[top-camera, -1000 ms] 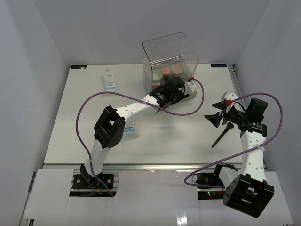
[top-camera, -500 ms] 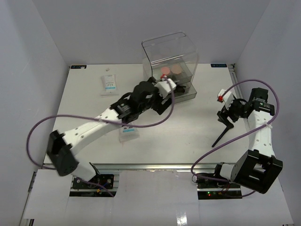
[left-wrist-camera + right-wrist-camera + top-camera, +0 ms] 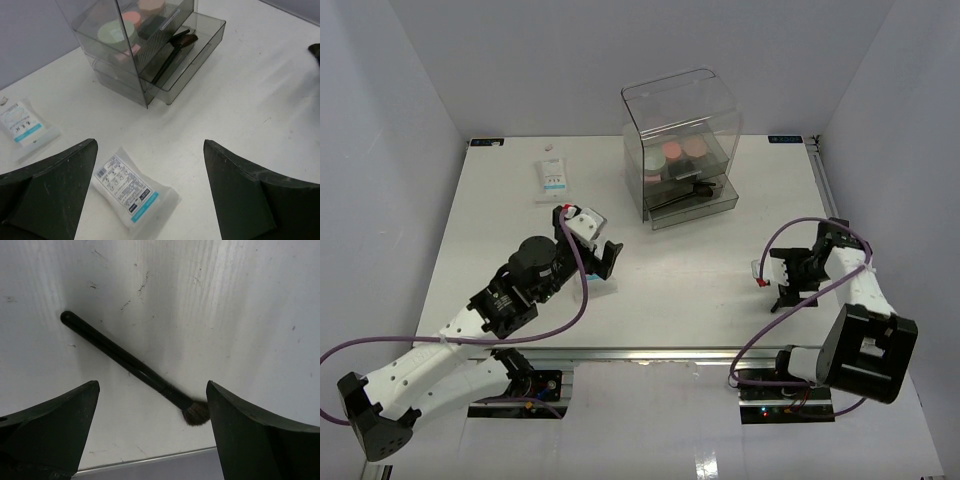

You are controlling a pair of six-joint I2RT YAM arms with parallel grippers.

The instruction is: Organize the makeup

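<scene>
White walls box in a scuffed white table [image 3: 690,270]. At top centre, the clear drawer organizer [image 3: 670,105] already holds round compacts [image 3: 672,151] and a stowed brush [image 3: 172,59]. At lower right, the right gripper [image 3: 152,385] hangs spread wide and empty over a loose black makeup brush [image 3: 120,357] lying flat. It looks light, stiff and thin, and likely to roll, so I'd pinch it mid-handle, clear of the soft bristles. The left gripper [image 3: 149,142], equally wide and empty, hovers above a white sachet [image 3: 132,192]. That one looks soft, slick and flat, best taken across its narrow width. A second sachet [image 3: 554,178] lies at upper left.
</scene>
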